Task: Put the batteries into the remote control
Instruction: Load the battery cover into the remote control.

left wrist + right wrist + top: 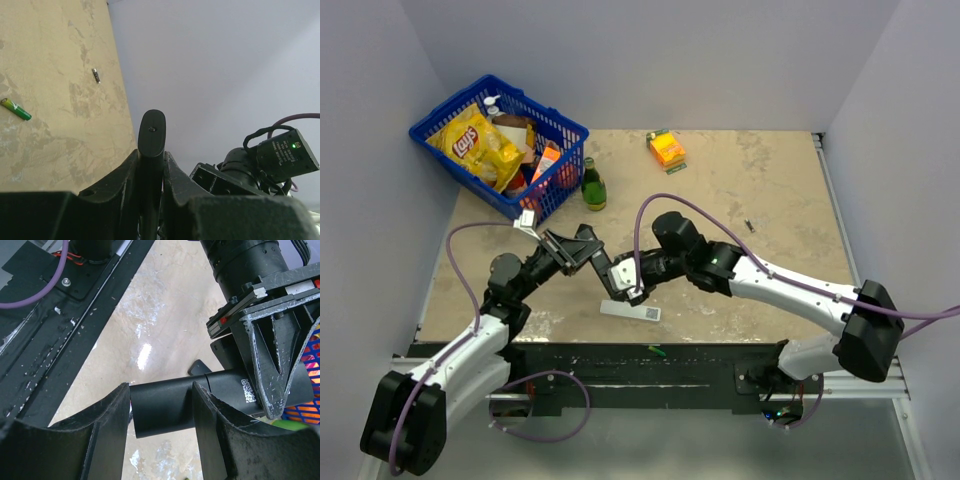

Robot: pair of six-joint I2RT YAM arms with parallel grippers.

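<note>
Two remote controls (151,134), two batteries (15,109)

Even, soft light — glare patch on table (145,354), blurred near fingers (100,440).

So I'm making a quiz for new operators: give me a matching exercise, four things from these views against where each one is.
Things:
1. black remote control
2. white remote
3. green bottle
4. Lay's chip bag

Places:
A. inside the blue basket
B. standing on the table beside the basket
C. held off the table, between both claws
D. flat on the table near the arm bases

Pairs: 1-C, 2-D, 3-B, 4-A
</note>
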